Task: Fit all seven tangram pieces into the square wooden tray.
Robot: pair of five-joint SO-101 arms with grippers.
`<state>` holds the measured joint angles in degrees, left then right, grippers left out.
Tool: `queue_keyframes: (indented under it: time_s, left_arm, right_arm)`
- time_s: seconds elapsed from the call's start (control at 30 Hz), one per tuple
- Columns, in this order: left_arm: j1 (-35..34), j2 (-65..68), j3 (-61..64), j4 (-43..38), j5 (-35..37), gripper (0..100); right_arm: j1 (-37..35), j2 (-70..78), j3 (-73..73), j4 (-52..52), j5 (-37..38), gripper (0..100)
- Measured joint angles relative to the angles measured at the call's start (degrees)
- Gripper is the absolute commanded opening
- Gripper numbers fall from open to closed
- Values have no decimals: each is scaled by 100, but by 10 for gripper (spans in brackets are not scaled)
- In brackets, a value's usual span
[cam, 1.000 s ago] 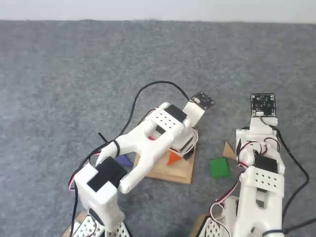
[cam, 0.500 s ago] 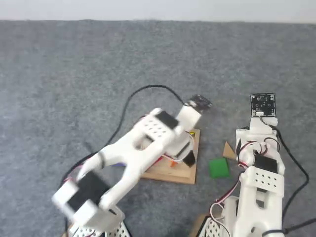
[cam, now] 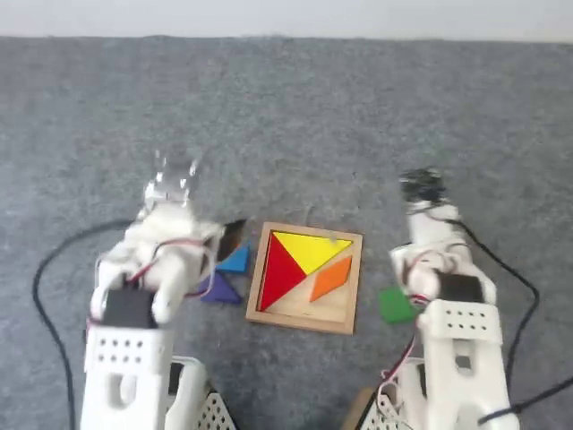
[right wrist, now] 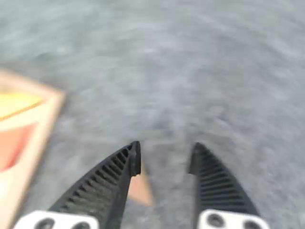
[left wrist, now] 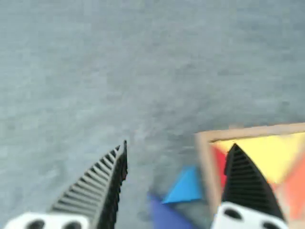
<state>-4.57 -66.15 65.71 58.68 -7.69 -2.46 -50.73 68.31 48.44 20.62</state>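
- The tray lay on the grey carpet between the two arms. It was turned a little clockwise, so its far edge ran slightly downhill toward 3 o'clock.
- Three pieces sat inside it. The yellow triangle had its long edge along the far rim and its tip pointing to 6 o'clock, at the tray's middle.
- The red triangle had its long edge along the 9 o'clock rim, its tip pointing to 3 o'clock and touching the yellow one along a shared edge.
- The orange piece lay at the 3 o'clock side of the tray, its long axis running from about 7 to 1 o'clock. Bare wood showed beneath it.
- The blue triangle lay on the carpet just outside the 9 o'clock rim. The purple piece was just beside it at about 7 o'clock.
- The green square lay flat on the carpet at 4 o'clock from the tray, apart from it and against the right arm.
- The left gripper hung over the blue triangle with its fingers wide apart, holding nothing; one finger stood short of the tray's rim.
- The right gripper was spread apart and empty, with the tan triangle on the carpet beside one finger.
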Motion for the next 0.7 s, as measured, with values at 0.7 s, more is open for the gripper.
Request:
queue_keyframes:
  time_s: [0.7]
  left_arm:
    - [-1143,-3059,2936,747,-2576,174]
  right_arm:
    - [-3376,712,-396,624,325,73]
